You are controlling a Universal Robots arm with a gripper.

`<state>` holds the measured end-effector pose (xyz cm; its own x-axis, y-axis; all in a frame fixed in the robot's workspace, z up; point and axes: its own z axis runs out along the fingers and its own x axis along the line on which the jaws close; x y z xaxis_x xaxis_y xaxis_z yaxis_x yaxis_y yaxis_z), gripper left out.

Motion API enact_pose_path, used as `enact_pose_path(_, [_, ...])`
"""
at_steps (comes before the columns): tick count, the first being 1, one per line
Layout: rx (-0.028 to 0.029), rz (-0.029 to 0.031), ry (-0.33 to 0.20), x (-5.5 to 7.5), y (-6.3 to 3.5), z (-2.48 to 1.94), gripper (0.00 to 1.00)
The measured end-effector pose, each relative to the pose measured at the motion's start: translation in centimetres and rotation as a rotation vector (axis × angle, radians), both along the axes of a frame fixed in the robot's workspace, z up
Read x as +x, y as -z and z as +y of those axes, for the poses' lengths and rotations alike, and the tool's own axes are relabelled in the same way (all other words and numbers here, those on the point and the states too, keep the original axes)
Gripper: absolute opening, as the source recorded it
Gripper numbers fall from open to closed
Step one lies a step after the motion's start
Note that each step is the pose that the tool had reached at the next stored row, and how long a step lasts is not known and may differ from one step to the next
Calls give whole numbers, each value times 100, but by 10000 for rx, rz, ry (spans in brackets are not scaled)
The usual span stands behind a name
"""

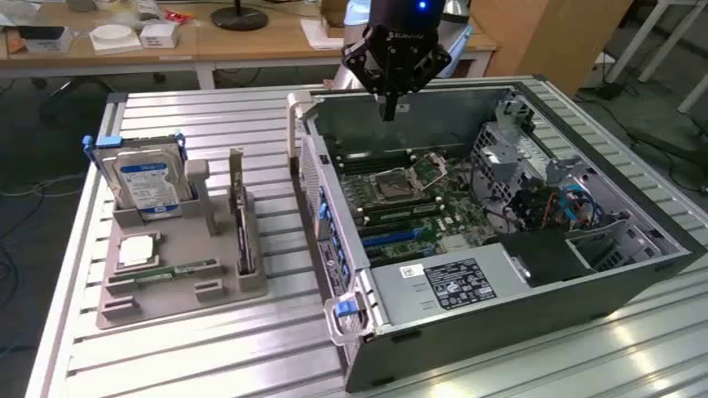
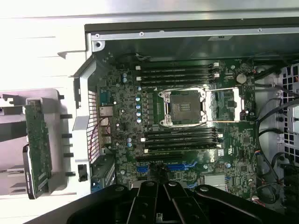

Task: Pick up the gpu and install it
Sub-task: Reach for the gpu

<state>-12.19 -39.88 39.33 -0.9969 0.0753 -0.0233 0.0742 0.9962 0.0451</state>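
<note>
The gpu (image 1: 241, 217) is a thin dark card standing on edge in a slot of the grey holder (image 1: 182, 290) on the exterior view's left, its pale bracket at the far end. In the wrist view the gpu (image 2: 37, 140) shows a greenish board face beside the case's rear panel. My gripper (image 1: 389, 106) hangs over the motherboard inside the open computer case (image 1: 520, 307), well apart from the card. Its fingers are shut with nothing between them. In the wrist view the gripper (image 2: 163, 184) hovers above the motherboard (image 2: 187, 116), near the blue expansion slots (image 2: 180, 166).
The holder also carries an upright silver hard drive with a blue label (image 1: 147, 181), a processor chip (image 1: 138, 249) and a green memory stick (image 1: 177, 269). Everything rests on a slatted metal table (image 1: 199, 356). Cables and a drive cage (image 1: 553, 199) crowd the case's right side.
</note>
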Motion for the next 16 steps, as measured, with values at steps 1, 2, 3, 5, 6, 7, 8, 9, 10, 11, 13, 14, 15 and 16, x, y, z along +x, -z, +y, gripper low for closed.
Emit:
enact_pose_path(1, [0, 0, 0, 0, 0, 0, 10])
enact_pose_path(2, [0, 0, 0, 0, 0, 0, 10])
enact_pose_path(3, [0, 0, 0, 0, 0, 0, 10])
enact_pose_path(5, [0, 0, 0, 0, 0, 0, 10])
enact_pose_path(6, [0, 0, 0, 0, 0, 0, 10])
enact_pose_path(7, [0, 4, 1, 0, 0, 0, 10])
enact_pose_path(8, [0, 4, 1, 0, 0, 0, 10])
enact_pose_path(9, [1, 4, 1, 0, 0, 0, 10])
enact_pose_path(10, [0, 4, 1, 0, 0, 0, 10])
enact_pose_path(11, [0, 5, 0, 1, 0, 0, 10])
enact_pose_path(13, [1, 4, 0, -8, 1, 0, 10])
enact_pose_path(14, [1, 3, 0, -17, 1, 0, 10])
enact_pose_path(15, [0, 5, 0, -28, 1, 0, 10])
enact_pose_path(16, [-1, 5, 0, -41, 1, 0, 10])
